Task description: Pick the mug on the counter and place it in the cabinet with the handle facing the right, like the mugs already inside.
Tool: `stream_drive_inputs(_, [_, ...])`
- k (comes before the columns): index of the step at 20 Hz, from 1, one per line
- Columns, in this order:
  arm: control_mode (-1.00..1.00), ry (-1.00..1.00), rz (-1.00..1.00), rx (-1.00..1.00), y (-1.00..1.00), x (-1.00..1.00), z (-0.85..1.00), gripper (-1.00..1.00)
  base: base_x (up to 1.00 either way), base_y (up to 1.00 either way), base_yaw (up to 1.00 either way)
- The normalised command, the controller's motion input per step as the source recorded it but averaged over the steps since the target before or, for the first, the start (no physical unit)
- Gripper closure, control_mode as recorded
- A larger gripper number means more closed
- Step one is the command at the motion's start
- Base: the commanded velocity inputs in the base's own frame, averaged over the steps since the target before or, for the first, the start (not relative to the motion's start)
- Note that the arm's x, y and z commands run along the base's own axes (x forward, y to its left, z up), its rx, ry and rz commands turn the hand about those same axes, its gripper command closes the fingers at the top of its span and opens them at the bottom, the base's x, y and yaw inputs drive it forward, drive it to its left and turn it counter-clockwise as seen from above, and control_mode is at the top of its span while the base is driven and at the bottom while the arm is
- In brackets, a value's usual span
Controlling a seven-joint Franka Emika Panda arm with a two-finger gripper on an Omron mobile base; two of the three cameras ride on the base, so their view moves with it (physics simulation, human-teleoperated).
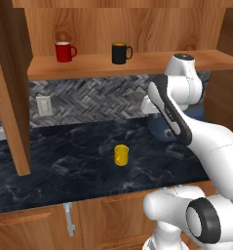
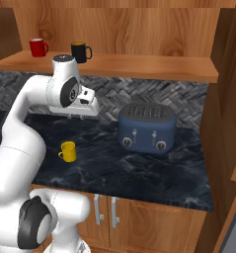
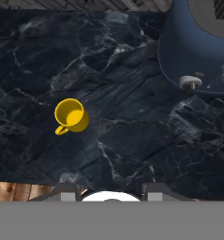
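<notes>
1. Gripper (image 2: 74,116): hangs under the white hand, above the counter and left of the toaster in the right base view. The fingers are tiny there, and in the hand view they are cut off at the bottom edge, so I cannot tell whether they are spread or closed. Nothing sits between them.

2. Yellow mug (image 3: 71,116): upright on the counter, mouth open to the camera, apparently empty. It lies well apart from the gripper, lower and nearer the front edge. In the hand view its handle (image 3: 61,131) is a small loop at the lower left of the body. In the right base view the loop points left, toward the arm.

3. Counter (image 1: 64,161): dark marble slab with pale veins and wooden cabinet doors below it. The mug stands roughly mid-depth, alone on bare stone.

4. Toaster (image 2: 147,128): blue, with round knobs on the front, against the backsplash to the right of the mug and well apart from it.

5. Cabinet (image 1: 132,63): wood-grain wall unit above the counter, with one long plank shelf and a thick side panel at the left.

6. Red mug (image 1: 64,51): stands on the shelf toward the left, white inside, handle to the right.

7. Black mug (image 1: 120,52): stands on the shelf to the right of the red one, apart from it, yellowish inside, handle to the right.

8. Backsplash (image 1: 88,100): grey herringbone tile with a pale wall outlet (image 1: 44,105) at its left.
</notes>
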Motion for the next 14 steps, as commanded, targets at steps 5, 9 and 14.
stream_drive_inputs(5, [-1.0,0.0,0.0,0.0,0.0,-0.03,-0.03,-1.0,0.0,0.0,0.0])
stream_drive_inputs(9, [-1.0,-0.01,-0.01,0.0,0.15,-0.2,-0.17,-1.0,0.0,0.0,0.0])
stream_drive_inputs(14, [-1.0,-0.03,-0.06,0.0,0.31,-0.28,-0.32,-1.0,0.0,0.0,0.0])
